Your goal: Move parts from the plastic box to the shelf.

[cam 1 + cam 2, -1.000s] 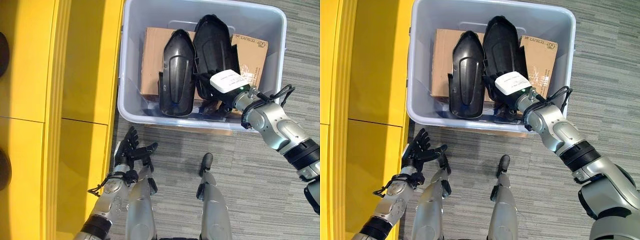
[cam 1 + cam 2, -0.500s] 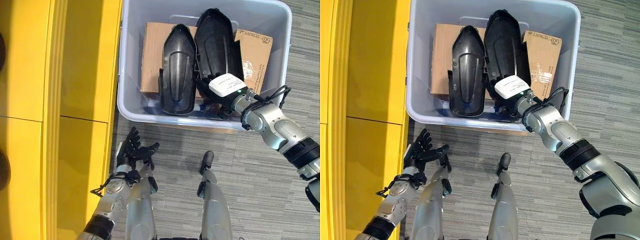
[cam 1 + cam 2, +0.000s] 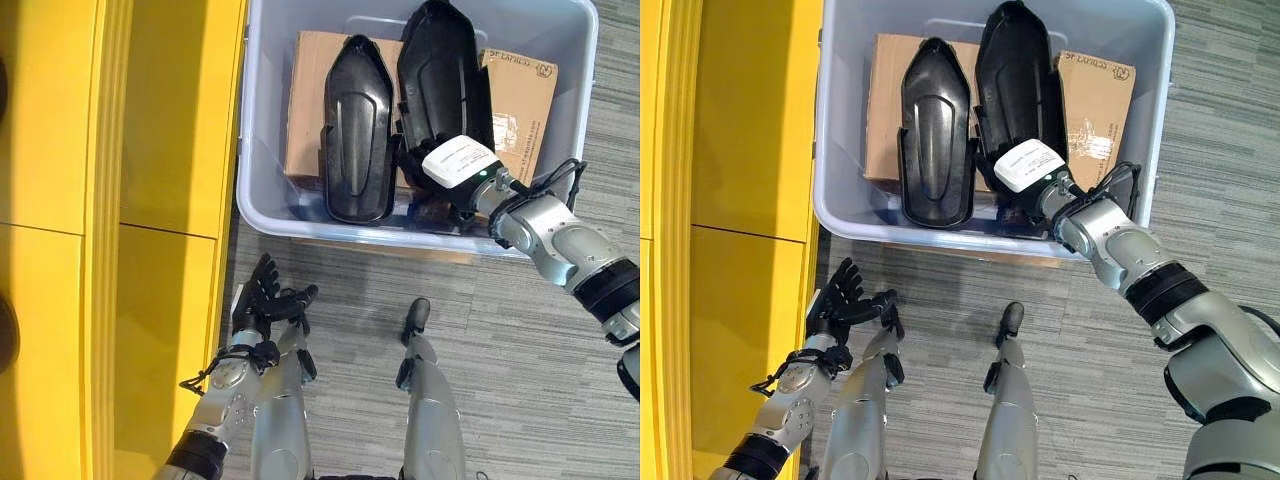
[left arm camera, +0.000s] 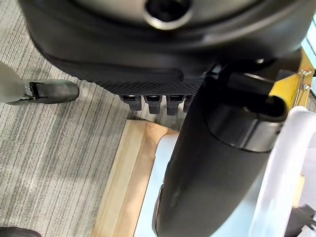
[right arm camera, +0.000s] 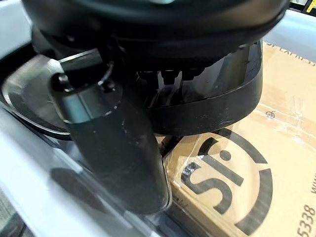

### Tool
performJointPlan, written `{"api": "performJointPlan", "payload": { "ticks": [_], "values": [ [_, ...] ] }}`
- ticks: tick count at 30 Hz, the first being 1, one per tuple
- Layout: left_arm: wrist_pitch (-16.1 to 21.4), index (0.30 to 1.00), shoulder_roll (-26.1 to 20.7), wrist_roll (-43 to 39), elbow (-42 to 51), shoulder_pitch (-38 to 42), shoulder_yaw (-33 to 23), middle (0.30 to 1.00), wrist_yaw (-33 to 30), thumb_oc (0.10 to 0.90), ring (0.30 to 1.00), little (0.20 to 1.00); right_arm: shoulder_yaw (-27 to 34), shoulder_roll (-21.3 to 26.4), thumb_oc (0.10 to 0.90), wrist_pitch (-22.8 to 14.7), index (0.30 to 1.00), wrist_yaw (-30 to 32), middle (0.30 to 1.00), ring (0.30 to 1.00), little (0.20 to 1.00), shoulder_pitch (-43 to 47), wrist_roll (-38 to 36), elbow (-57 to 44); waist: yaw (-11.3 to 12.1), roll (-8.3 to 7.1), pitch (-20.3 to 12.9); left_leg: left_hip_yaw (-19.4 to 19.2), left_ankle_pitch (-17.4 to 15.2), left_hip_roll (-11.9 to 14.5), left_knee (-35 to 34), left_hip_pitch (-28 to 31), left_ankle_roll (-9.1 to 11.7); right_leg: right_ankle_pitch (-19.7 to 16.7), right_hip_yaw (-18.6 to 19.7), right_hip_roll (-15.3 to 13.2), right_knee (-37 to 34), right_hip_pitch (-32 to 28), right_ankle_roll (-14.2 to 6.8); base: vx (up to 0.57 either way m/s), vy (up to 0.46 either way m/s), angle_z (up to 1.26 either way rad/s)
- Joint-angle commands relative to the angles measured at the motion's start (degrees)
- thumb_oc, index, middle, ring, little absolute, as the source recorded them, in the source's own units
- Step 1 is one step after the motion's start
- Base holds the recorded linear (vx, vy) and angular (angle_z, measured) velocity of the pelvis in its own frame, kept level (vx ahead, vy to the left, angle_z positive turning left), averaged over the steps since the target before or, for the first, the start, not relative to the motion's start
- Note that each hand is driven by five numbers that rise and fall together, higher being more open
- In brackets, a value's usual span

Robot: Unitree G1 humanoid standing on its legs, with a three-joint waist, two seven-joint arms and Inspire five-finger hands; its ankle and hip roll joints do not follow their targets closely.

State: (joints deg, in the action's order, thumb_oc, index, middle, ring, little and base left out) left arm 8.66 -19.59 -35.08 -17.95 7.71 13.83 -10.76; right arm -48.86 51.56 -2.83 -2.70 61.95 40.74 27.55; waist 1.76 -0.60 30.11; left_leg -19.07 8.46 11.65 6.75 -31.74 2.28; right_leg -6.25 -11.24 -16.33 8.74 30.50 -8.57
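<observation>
Two long black moulded parts lie side by side on a cardboard carton [image 3: 523, 92] inside the grey plastic box [image 3: 252, 150]. My right hand [image 3: 457, 168], with a white cover on its back, reaches over the box's near wall to the near end of the right-hand part [image 3: 440, 70]. In the right wrist view its thumb [image 5: 114, 143] sits on one side of that part's rim [image 5: 217, 106] and the fingers are open on the other. The left-hand part [image 3: 357, 130] lies untouched. My left hand [image 3: 262, 300] hangs low over the carpet beside the yellow shelf [image 3: 170, 120], fingers spread and holding nothing.
The yellow shelf unit runs along the whole left side, its edge close to the box's left wall. A pale wooden board [image 3: 390, 250] shows under the box's near side. Grey carpet [image 3: 530, 380] spreads in front of the box and to its right.
The camera has shifted a little, so the box sits slightly higher in the picture. My right hand stays at the near end of the right-hand part. The left hand has barely moved.
</observation>
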Motion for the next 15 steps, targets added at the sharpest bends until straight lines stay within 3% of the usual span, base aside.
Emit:
{"api": "performJointPlan", "payload": {
  "ticks": [1,7,8,9,10,15],
  "values": [
    [4.24,1.0,-3.03,2.32,5.59,-2.14,-0.54,1.0,0.06,0.9,1.0,1.0,-2.32,6.44,0.9,3.02,1.0,-0.21,1.0,1.0,1.0,5.76,4.93,4.26,0.83,0.26,-0.31,2.33,-6.96,5.71,7.19,0.82,5.56,5.45,2.01,-2.61,6.77,-3.05,-1.64,0.0,0.0,0.0],
    [4.56,1.0,-3.77,2.47,6.52,-3.04,-0.94,1.0,0.12,0.9,1.0,1.0,-4.46,8.74,0.9,3.3,1.0,-0.25,1.0,1.0,1.0,6.92,7.15,6.22,0.71,0.74,-0.31,2.58,-7.41,5.86,8.63,-1.12,5.46,6.02,2.41,-2.61,8.57,-0.91,-1.46,0.0,0.0,0.0],
    [4.52,1.0,-3.83,2.51,6.62,-3.14,-0.91,1.0,0.16,0.9,1.0,1.0,-4.88,9.03,0.829,3.44,0.901,-0.39,0.901,0.901,0.901,7.09,7.62,6.68,0.61,0.84,-0.31,2.64,-7.57,5.92,8.96,-1.5,5.4,6.22,2.54,-2.61,9.13,-0.42,-1.43,-0.01,-0.017,0.03],
    [4.48,1.0,-3.86,2.48,6.74,-3.3,-0.98,1.0,0.21,0.9,1.0,1.0,-5.08,9.27,0.561,3.56,0.525,-0.49,0.525,0.525,0.525,7.1,8.11,7.11,0.54,0.96,-0.31,2.64,-7.75,5.92,9.27,-1.78,5.34,6.38,2.67,-2.62,9.62,0.02,-1.38,0.0,0.0,0.0],
    [4.51,1.0,-3.94,2.45,6.76,-3.31,-1.0,1.0,0.24,0.9,1.0,1.0,-5.36,9.34,0.4,3.85,0.3,-0.68,0.3,0.3,0.3,7.08,8.55,7.75,0.5,1.07,-0.31,2.61,-7.82,6.0,9.55,-2.09,5.33,6.43,2.72,-2.67,9.9,0.39,-1.34,-0.01,-0.008,0.03],
    [4.29,1.0,-3.99,2.36,6.87,-3.29,-1.35,1.0,0.24,0.9,1.0,1.0,-6.77,9.36,0.4,4.42,0.3,-2.02,0.3,0.3,0.3,6.75,10.62,9.85,0.47,1.33,-0.31,2.83,-8.04,6.1,10.22,-2.99,5.17,6.61,2.86,-2.55,10.82,1.65,-1.25,0.0,-0.003,0.01]
  ]
}}
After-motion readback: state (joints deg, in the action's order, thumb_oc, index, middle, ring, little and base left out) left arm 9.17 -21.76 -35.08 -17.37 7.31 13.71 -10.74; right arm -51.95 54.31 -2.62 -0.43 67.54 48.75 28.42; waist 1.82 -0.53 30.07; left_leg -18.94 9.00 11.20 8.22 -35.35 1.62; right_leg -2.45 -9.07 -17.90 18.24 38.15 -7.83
